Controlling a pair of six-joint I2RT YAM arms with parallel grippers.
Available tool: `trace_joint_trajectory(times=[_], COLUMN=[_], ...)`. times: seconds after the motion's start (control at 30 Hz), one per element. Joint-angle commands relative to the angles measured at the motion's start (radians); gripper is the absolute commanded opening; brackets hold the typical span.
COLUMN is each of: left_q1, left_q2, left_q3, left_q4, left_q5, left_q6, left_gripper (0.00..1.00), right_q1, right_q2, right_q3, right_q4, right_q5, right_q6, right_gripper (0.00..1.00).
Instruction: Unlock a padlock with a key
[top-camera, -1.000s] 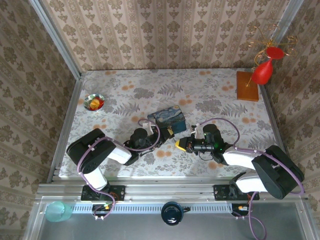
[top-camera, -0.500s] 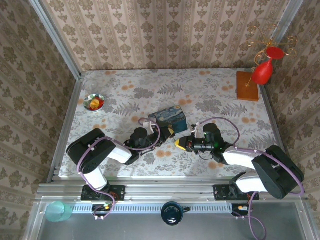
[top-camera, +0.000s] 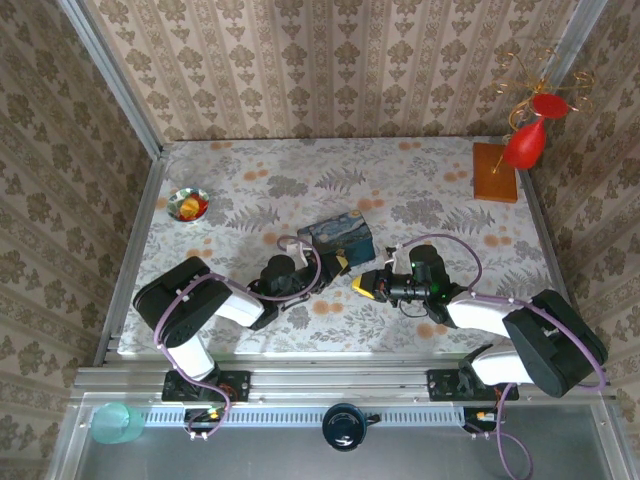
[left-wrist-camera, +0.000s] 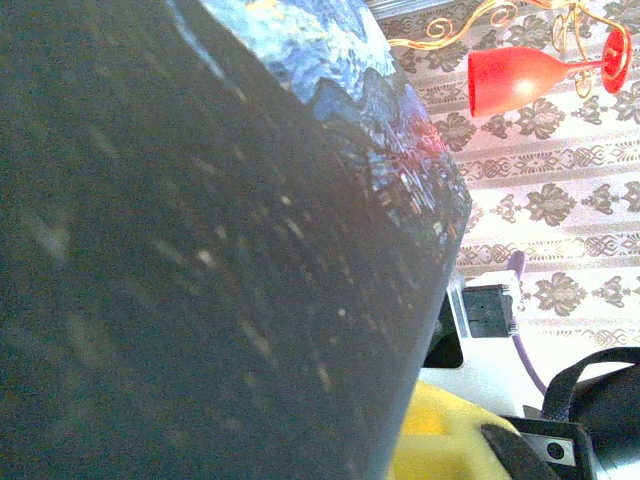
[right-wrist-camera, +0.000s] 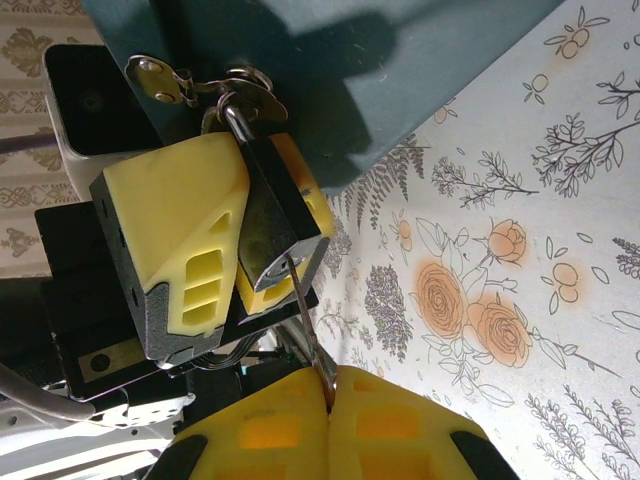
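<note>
In the right wrist view the small dark padlock (right-wrist-camera: 280, 240) is pinched between the yellow fingers (right-wrist-camera: 180, 235) of my left gripper (right-wrist-camera: 260, 220). Its thin shackle (right-wrist-camera: 235, 115) passes through the metal hasp (right-wrist-camera: 160, 75) of the blue tin (right-wrist-camera: 330, 60). My right gripper (right-wrist-camera: 328, 385) is shut on the key. Only the key's metal blade (right-wrist-camera: 310, 330) shows, with its tip at the padlock's keyhole. From above, the left gripper (top-camera: 338, 262) and right gripper (top-camera: 362, 285) meet at the tin's (top-camera: 338, 235) near corner. The tin's dark side (left-wrist-camera: 200, 260) blocks the left wrist view.
A small shiny bowl (top-camera: 188, 204) sits at the far left of the floral table. A wooden block (top-camera: 497, 172) with a red glass ornament (top-camera: 525, 145) stands at the back right. Wallpapered walls enclose the table on three sides.
The right wrist has shifted very slightly to the right. The left arm, padlock and tin have stayed put.
</note>
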Motion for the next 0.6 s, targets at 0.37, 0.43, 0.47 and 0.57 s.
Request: trace_joint_trajectory(times=[0.37, 0.43, 0.47, 0.57], left_q1=[-0.044, -0.051, -0.052, -0.056], left_q2=[-0.04, -0.039, -0.038, -0.033], left_q3=[0.039, 0.041, 0.042, 0.046], left_q4=[0.092, 0.092, 0.092, 0.095], left_q5=[-0.006, -0.014, -0.014, -0.013], left_q6=[-0.044, -0.045, -0.043, -0.043], left_gripper=[0.04, 0.04, 0.04, 0.04], right_q1=[-0.037, -0.043, -0.044, -0.047], right_q2=[0.132, 0.173, 0.188, 0.233], right_q3=[0.026, 0.028, 0.028, 0.025], right_q4=[0.163, 0.222, 0.251, 0.337], right_q5=[-0.018, -0.036, -0.042, -0.052], right_q6=[0.047, 0.082, 0.099, 0.151], right_gripper=[0.0, 0.0, 0.0, 0.0])
